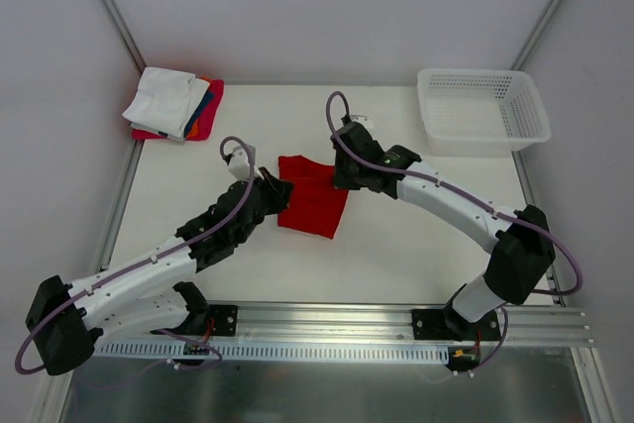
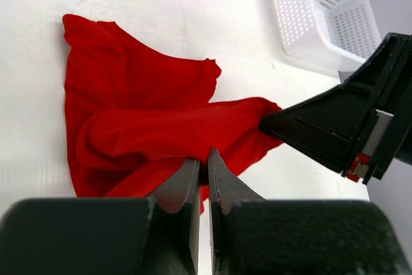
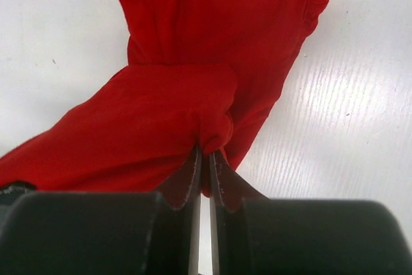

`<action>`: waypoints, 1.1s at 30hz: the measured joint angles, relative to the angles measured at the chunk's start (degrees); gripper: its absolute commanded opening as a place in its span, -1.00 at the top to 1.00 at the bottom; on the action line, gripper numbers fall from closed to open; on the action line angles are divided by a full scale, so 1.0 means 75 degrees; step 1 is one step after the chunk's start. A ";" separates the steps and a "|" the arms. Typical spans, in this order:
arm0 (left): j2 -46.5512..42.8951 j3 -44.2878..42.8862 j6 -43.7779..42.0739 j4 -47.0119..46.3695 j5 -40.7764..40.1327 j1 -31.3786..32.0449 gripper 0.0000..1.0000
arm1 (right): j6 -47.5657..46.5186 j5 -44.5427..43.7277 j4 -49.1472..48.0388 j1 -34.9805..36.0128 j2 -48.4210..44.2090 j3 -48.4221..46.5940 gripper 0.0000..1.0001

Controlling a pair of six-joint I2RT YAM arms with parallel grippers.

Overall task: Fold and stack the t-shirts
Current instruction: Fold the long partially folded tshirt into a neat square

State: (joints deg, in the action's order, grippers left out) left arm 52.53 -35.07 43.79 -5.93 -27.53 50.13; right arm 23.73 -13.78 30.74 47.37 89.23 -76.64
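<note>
Two robot arms work a red t-shirt (image 1: 312, 207) at the middle of a white surface (image 1: 416, 245), seen from above and from each wrist. The left pincer (image 2: 201, 159) is closed to a thin slit, its two dark fingers nipping a fold of the red cloth at the shirt's left side. The right pincer (image 3: 205, 156) is likewise pressed all but shut, with a bunched ridge of the same shirt caught between its tips at the garment's right side.

Between the two grips a band of cloth runs raised and doubled over, while the rest of the shirt hangs down beneath it. In the left wrist view the right pincer's black tip meets the far end of that band.

A pile of folded shirts (image 1: 173, 104) sits at the far left corner of the surface, well apart from the arms. A white one is on top, and blue, orange and pink-red edges show under it. A white mesh basket (image 1: 482, 111) stands at the far right corner, upright and apart from both the shirt and the arms.
</note>
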 measured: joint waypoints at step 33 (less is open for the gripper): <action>0.4039 -0.0516 -0.0746 -0.3445 0.3302 -0.1915 1.00 | -0.0836 0.0667 -0.0003 -0.1658 0.2565 -0.1547 0.99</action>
State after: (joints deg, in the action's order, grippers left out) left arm 82.83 -38.94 38.20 -31.77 -2.76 35.77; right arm 17.45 -8.78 30.72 34.94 108.47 -88.25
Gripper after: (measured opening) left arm 0.026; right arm 0.068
